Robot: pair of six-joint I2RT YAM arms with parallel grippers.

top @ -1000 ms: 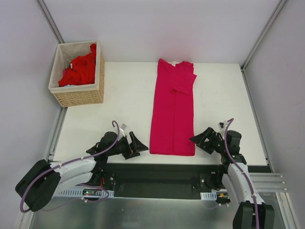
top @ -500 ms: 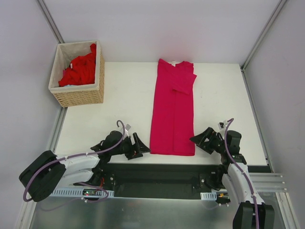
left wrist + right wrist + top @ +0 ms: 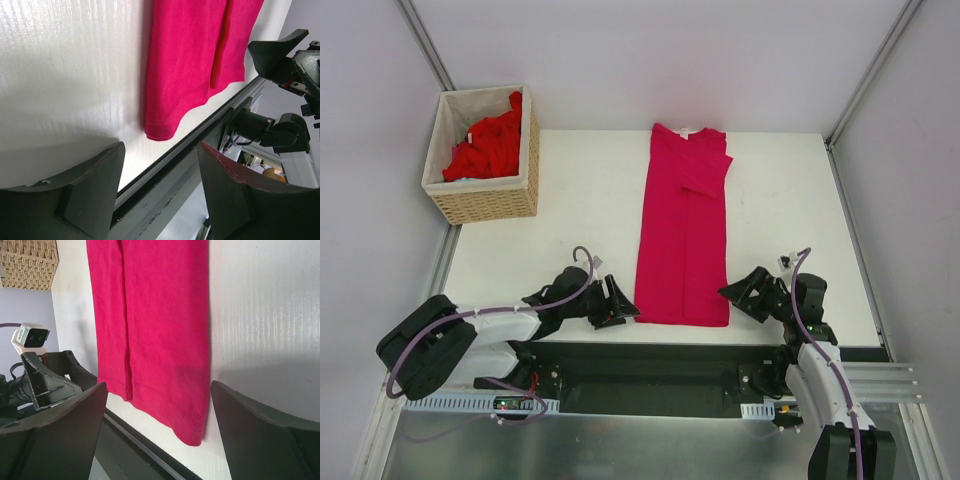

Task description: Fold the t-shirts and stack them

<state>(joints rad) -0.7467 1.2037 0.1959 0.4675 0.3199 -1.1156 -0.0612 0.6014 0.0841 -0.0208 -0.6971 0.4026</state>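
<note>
Where only the top view reaches: red t-shirts [image 3: 485, 148] in the basket
Wrist views: magenta t-shirt [image 3: 190, 55], hem close up
Left pincer [image 3: 160, 150]: parted, empty
Right pincer [image 3: 159, 387]: wide, empty

I count one white table [image 3: 580, 200]. One pink-red shirt [image 3: 682, 235] lies flat on it, stretched from the far edge almost to the near edge. One wicker basket [image 3: 485, 205] stands at the far left corner. Inside it is a single heap of brighter red shirts [image 3: 485, 150], bunched so tightly that I can't tell how many there are. At the near edge are two grippers, the left gripper [image 3: 618, 303] and the right gripper [image 3: 740, 293], each with two fingers [image 3: 95, 185], so four fingers in all.
</note>
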